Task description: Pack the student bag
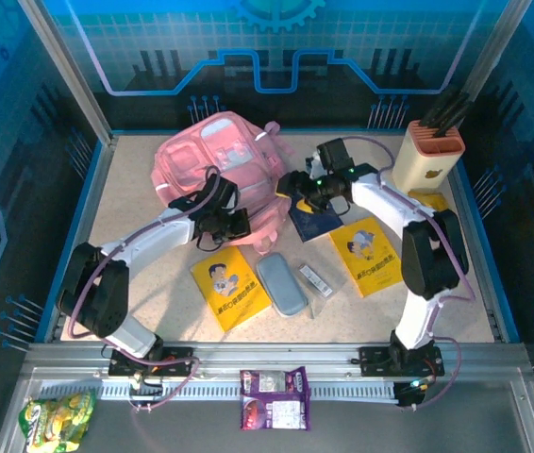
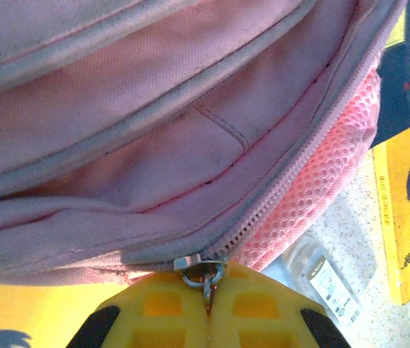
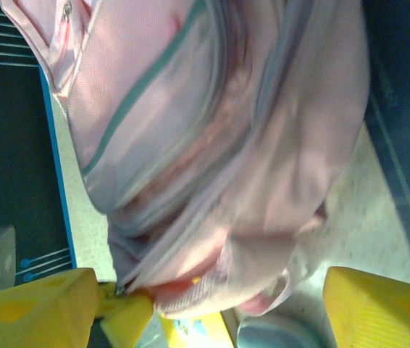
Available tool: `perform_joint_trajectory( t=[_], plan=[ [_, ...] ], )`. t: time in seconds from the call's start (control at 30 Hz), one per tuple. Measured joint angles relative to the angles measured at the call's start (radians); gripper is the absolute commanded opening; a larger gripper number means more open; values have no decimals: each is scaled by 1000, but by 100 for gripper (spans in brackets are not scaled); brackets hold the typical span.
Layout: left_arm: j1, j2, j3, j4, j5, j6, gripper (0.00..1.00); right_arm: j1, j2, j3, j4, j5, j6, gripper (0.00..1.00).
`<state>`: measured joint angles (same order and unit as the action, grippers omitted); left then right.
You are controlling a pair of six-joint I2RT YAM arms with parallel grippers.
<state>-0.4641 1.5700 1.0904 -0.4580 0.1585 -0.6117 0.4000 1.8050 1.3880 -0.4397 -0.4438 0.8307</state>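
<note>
The student bag (image 1: 212, 170) is a large pink backpack lying at the back left of the table. My left gripper (image 1: 232, 226) is at the bag's near edge. In the left wrist view the left gripper (image 2: 206, 290) is shut on the metal zip pull (image 2: 205, 275) at the end of a part-open zip, with pink mesh (image 2: 328, 181) to its right. My right gripper (image 1: 286, 186) hovers at the bag's right side. In the right wrist view its yellow fingers (image 3: 38, 312) stand wide apart around the bag's lower corner (image 3: 212, 145), gripping nothing.
A dark blue book (image 1: 309, 225) lies under the right gripper. Two yellow books (image 1: 229, 286) (image 1: 366, 255), a grey-blue pencil case (image 1: 281, 283) and a clear packet (image 1: 316, 278) lie in front. A pen holder (image 1: 432, 151) stands at the back right. Snack packs (image 1: 274, 396) sit on the near rail.
</note>
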Motion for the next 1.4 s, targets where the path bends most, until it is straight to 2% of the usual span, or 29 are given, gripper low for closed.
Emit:
perform_joint_trajectory(
  t=[0.27,0.6,0.7,0.87,0.97,1.2,1.4],
  plan=[
    [-33,29,18,27,7,-2,0,132,-16,-61,75,71,179,80],
    [-51,42,20,38,13,-11,0,179,80,-23,81,231,269,55],
    [-52,52,29,35,14,-6,0,189,105,-5,80,264,262,44],
    [-52,53,36,26,14,21,0,189,114,11,74,284,230,12],
    [-53,53,36,18,11,43,0,190,114,14,75,286,217,0],
    [-54,19,35,-19,-35,87,0,191,102,15,90,277,189,0],
    [-35,-72,-1,-23,-68,91,0,185,72,37,100,249,161,0]
  ],
)
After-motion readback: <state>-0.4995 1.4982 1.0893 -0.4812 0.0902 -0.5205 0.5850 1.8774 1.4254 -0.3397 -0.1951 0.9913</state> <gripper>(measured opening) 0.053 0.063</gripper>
